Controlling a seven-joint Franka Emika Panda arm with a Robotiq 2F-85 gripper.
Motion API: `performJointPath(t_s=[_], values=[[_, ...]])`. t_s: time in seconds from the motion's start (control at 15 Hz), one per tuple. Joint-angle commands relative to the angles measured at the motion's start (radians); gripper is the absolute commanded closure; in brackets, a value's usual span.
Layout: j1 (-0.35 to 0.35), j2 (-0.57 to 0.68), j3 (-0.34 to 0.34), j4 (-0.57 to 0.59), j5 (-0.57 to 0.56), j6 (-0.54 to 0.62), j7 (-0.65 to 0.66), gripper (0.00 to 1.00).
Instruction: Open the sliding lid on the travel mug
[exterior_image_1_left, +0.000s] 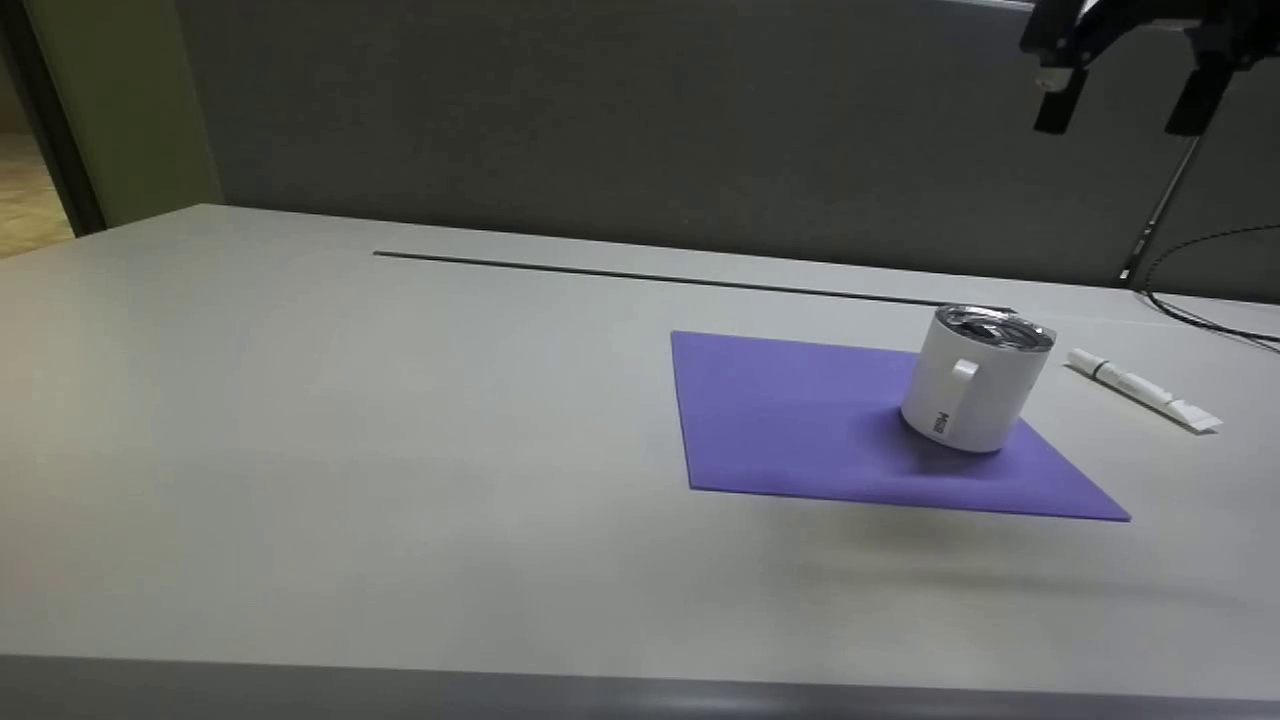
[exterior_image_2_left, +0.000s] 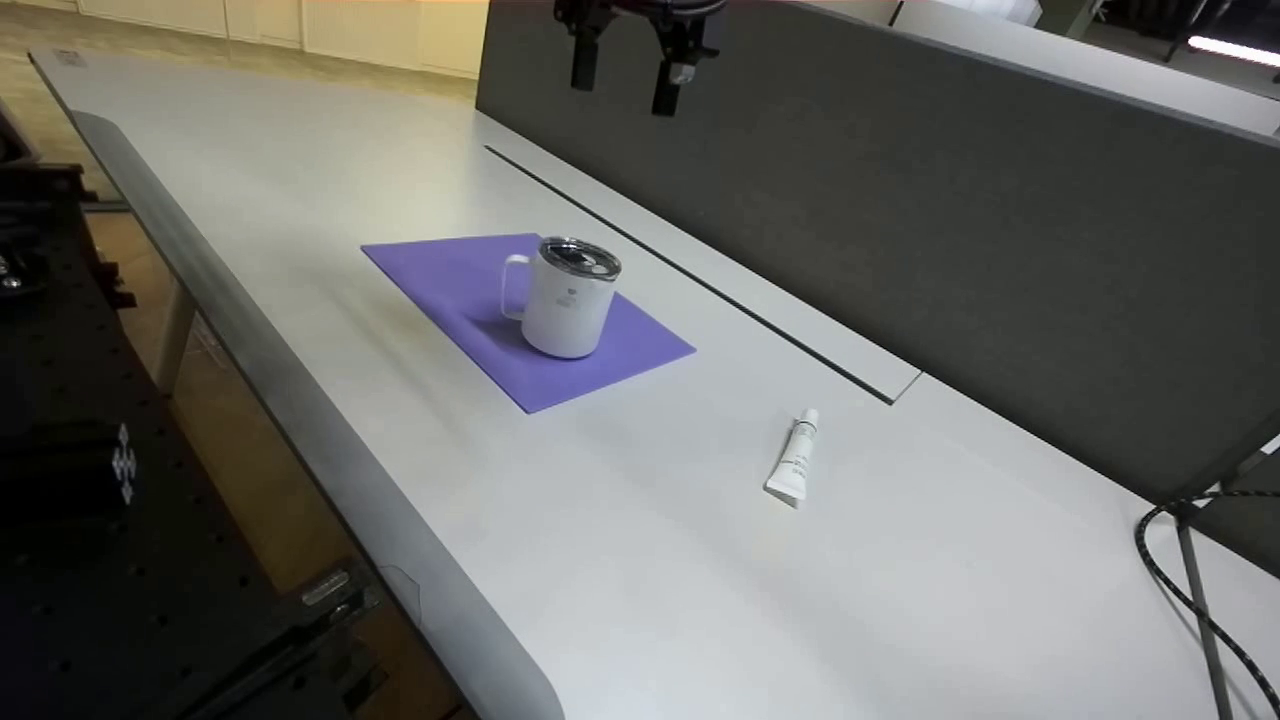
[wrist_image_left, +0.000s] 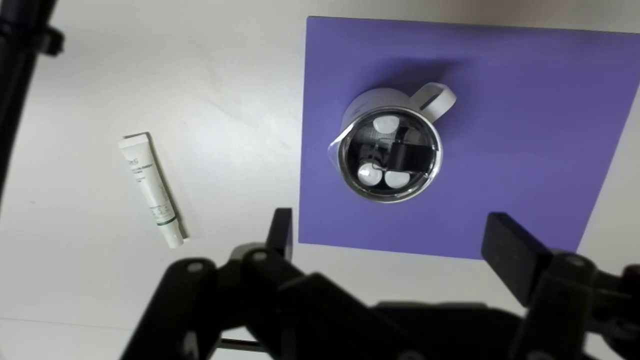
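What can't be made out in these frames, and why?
Inside of the mug, wrist view: covered by the lid.
Whether the lid is open, wrist view: obscured by glare and reflections.
Smallest print on the tube, wrist view: too small and blurred.
Upper right corner of the mat, wrist view: beyond the right edge.
Upper part of the gripper, both exterior views: cut off by the top edge.

lid (wrist_image_left: 390, 155) on mug (exterior_image_2_left: 566, 315) | mug on mat (exterior_image_1_left: 790, 420) | mat, tube (wrist_image_left: 152, 189) on table (exterior_image_1_left: 350, 450), apart

Free room above the mug (exterior_image_2_left: 568, 312)
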Motion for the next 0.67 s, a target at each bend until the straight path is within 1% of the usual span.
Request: performJointPath(t_s=[0.0, 0.13, 0.2, 0.33, 0.47, 0.6], values=[[0.033, 0.128, 0.010, 0.068, 0.058, 0.050, 0.001, 0.33], [0.044, 0.179, 0.024, 0.075, 0.024, 0.087, 0.036, 0.49], [0.051, 0.199, 0.028, 0.077, 0.011, 0.095, 0.043, 0.55], [0.066, 0.232, 0.030, 0.064, -0.030, 0.152, 0.064, 0.69], [0.077, 0.265, 0.030, 0.060, -0.048, 0.186, 0.068, 0.82], [0.083, 0.292, 0.027, 0.061, -0.053, 0.194, 0.060, 0.95]])
